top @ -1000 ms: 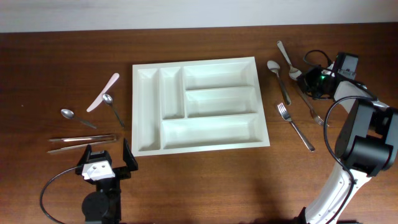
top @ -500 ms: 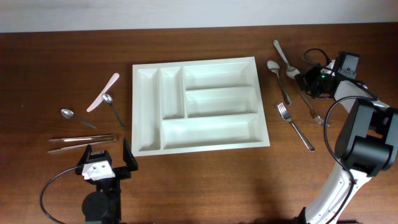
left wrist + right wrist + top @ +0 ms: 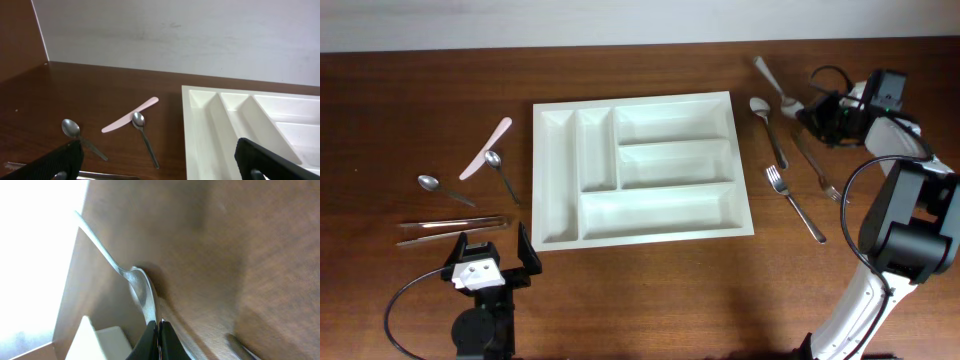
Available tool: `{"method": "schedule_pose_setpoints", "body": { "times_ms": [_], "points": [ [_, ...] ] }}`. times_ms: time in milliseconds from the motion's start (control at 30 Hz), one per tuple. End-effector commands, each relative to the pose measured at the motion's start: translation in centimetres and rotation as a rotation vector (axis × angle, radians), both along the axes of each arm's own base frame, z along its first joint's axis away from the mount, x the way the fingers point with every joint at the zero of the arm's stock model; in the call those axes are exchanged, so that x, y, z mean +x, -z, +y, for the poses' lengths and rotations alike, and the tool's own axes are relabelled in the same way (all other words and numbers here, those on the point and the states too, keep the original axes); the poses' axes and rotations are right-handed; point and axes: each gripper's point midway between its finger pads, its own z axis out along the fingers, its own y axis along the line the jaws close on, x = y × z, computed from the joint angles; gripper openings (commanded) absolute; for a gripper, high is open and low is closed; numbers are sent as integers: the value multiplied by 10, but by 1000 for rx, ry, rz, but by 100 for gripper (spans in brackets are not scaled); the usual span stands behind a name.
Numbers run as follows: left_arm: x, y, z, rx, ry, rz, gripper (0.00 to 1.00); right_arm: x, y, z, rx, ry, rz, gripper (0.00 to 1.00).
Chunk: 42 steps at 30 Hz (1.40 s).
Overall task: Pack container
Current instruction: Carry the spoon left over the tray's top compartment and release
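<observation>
The container [image 3: 660, 210], a large white cutlery tray with empty compartments, lies mid-table; its left part [image 3: 200, 130] shows in the left wrist view. My right gripper [image 3: 804, 110] is shut on a metal spoon [image 3: 772, 82] right of the tray's far corner. In the right wrist view the closed fingertips [image 3: 158, 330] pinch the edge of the spoon's bowl [image 3: 141, 291], with the handle running up to the left. My left gripper [image 3: 492, 250] stands open near the front edge, left of the tray, with nothing between its fingers [image 3: 60, 162].
Left of the tray lie a pink knife [image 3: 486, 148], a small spoon [image 3: 502, 172], another spoon [image 3: 442, 187] and a pair of metal tongs [image 3: 450, 228]. To the tray's right lie a spoon [image 3: 769, 128] and two forks [image 3: 795, 203] [image 3: 817, 165].
My right gripper has moved toward the far edge of the table, taking the spoon with it. The left arm has not moved.
</observation>
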Motion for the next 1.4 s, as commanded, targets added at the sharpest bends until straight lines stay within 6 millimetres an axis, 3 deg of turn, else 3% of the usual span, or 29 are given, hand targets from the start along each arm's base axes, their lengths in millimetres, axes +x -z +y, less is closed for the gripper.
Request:
{"method": "schedule_pose_setpoints", "body": {
  "times_ms": [0,167,333,867,1200,1367],
  "points": [
    [0,1,-2,15,14,-2,99,17,-59,1,-45,-62,-146,4],
    [0,1,-2,15,14,-1,99,23,-85,10,-52,-129,-204,4],
    [0,1,-2,15,14,-1,99,18,-96,35,-9,-239,-233,4],
    [0,1,-2,15,14,-2,99,-26,-72,145,-46,-636,-179,4],
    [0,1,-2,15,14,-2,99,-50,-52,171,-190,-859,-184,4],
    [0,1,-2,15,14,-2,99,-49,-51,175,-223,-884,-199,4]
  ]
}}
